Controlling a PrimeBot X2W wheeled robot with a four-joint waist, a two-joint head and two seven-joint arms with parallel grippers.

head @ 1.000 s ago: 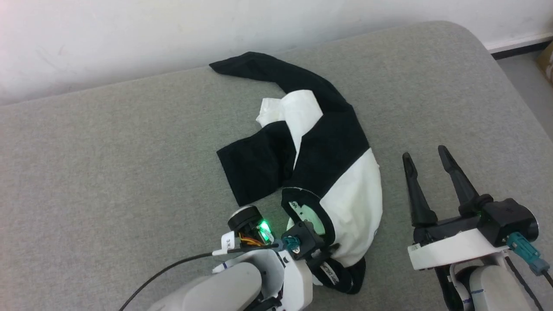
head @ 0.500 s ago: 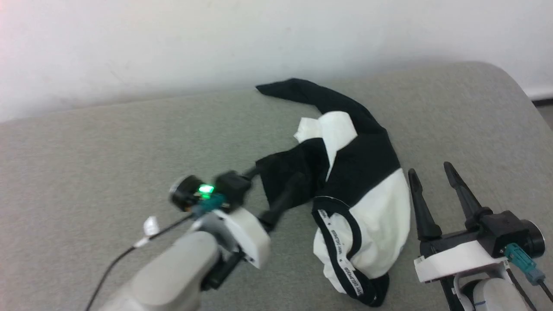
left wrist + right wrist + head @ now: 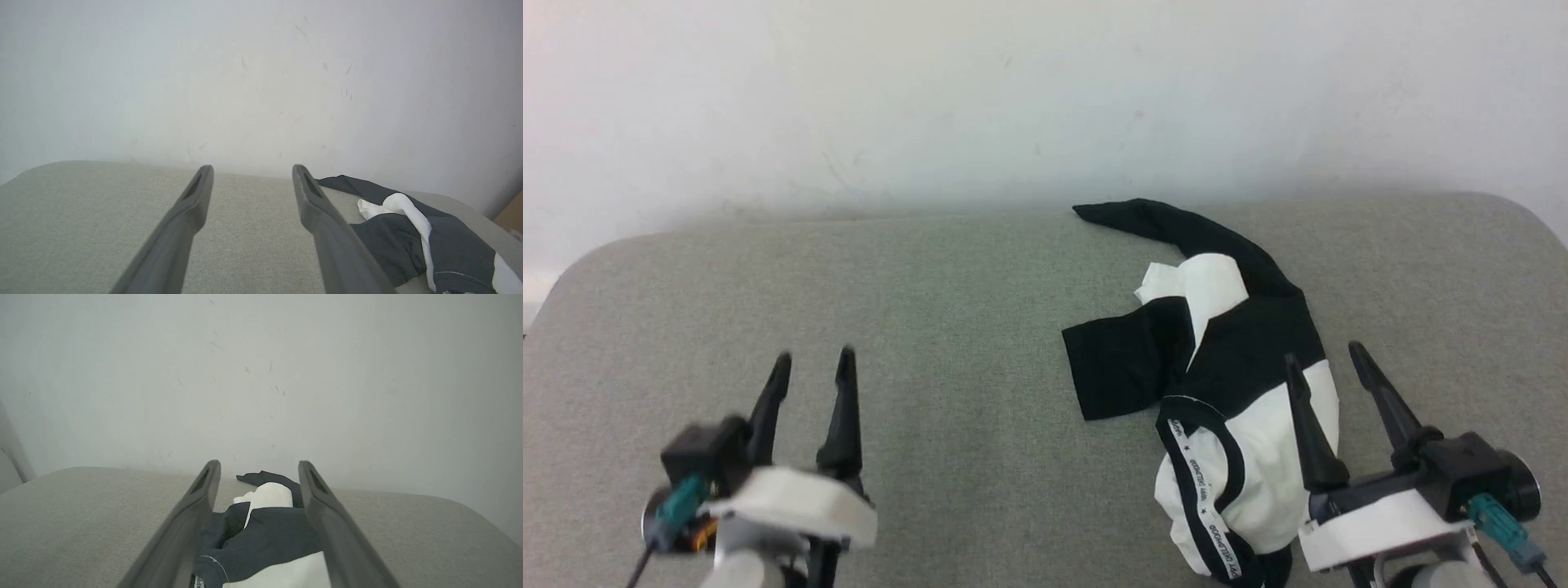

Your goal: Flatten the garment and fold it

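The garment (image 3: 1233, 384) lies crumpled on the right half of the grey padded surface (image 3: 964, 327), a white body with black sleeves and a black-trimmed neckline toward the front. One sleeve stretches toward the back wall. My right gripper (image 3: 1325, 359) hangs open over the shirt's right front part, holding nothing; in the right wrist view the garment (image 3: 265, 535) lies between and beyond the fingers (image 3: 314, 506). My left gripper (image 3: 813, 363) is open over bare surface at the lower left, well apart from the shirt. In the left wrist view the garment (image 3: 421, 232) lies right of the gripper (image 3: 251, 171).
A pale wall (image 3: 1045, 98) stands right behind the grey surface. The surface has rounded corners at the back left and back right. A brownish object (image 3: 510, 214) peeks in at the right edge of the left wrist view.
My left gripper let go of the shirt's neckline and pulled away to the left, standing open over bare surface. The head camera tilted up and turned left. The shirt lies still.
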